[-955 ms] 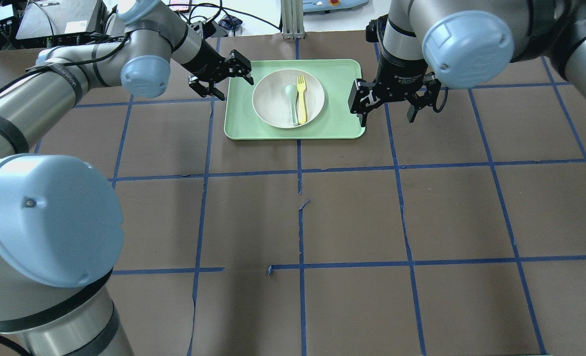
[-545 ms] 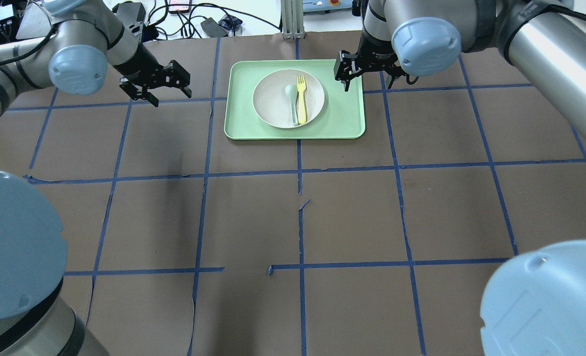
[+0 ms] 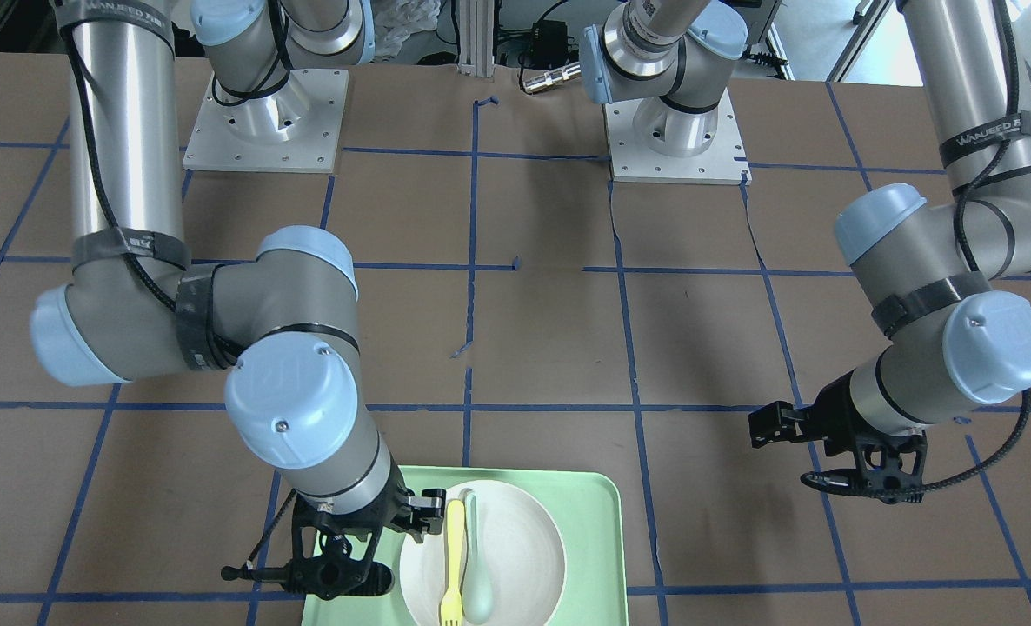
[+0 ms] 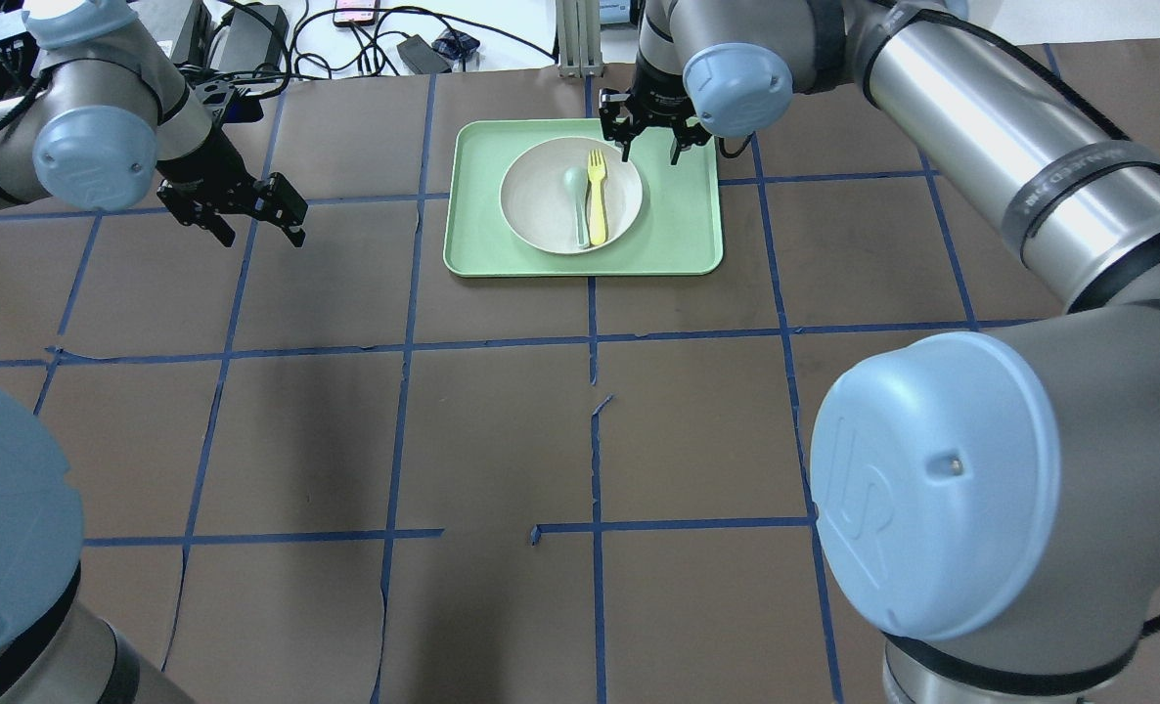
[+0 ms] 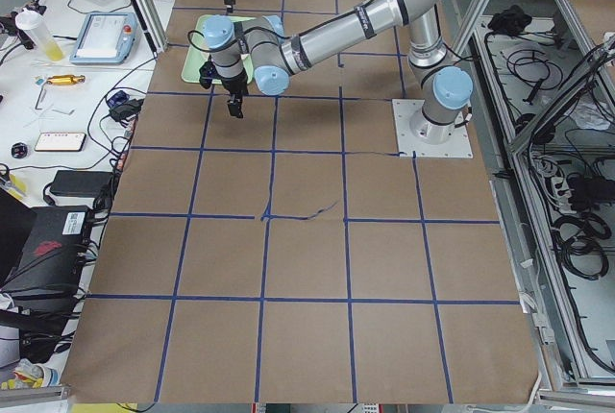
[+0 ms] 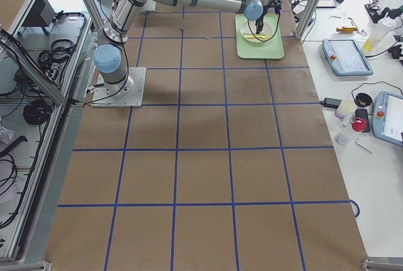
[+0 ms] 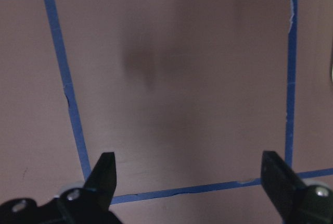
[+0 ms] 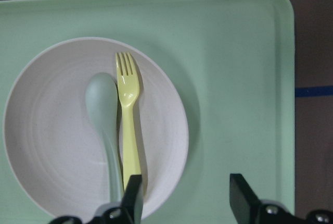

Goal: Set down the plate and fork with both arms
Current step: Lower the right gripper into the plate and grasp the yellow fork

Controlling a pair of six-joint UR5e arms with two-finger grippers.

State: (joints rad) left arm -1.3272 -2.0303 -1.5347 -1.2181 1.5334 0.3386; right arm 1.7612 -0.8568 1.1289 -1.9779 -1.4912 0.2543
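The fork [image 4: 597,198] lies flat in the plate [image 4: 539,217], tines towards the far side, pressed up against a pale spoon [image 4: 576,200]. The plate sits in the green tray [image 4: 680,235] at the far middle of the table [image 4: 697,420]. My right end effector [image 4: 650,152] hangs above the tray with its jaws released and nothing in them. I judge this to be the approach for picking up the fork. In the right wrist view the handle end shows just by one fingertip, while the gap between the fingers sits over the plate's rim and bare tray, off to the side of the fork. So before I drop I would slide sideways until the handle is centred in that gap, and keep the jaws square across its narrow width. The spoon is the trouble: its stem runs alongside the handle, so one finger has to go down between the two or I will likely pinch both. I would come down slowly, since the fork is thin and lies low in the plate. My left end effector [image 4: 259,230] is well apart from the tray, jaws spread wide over bare table, holding nothing.
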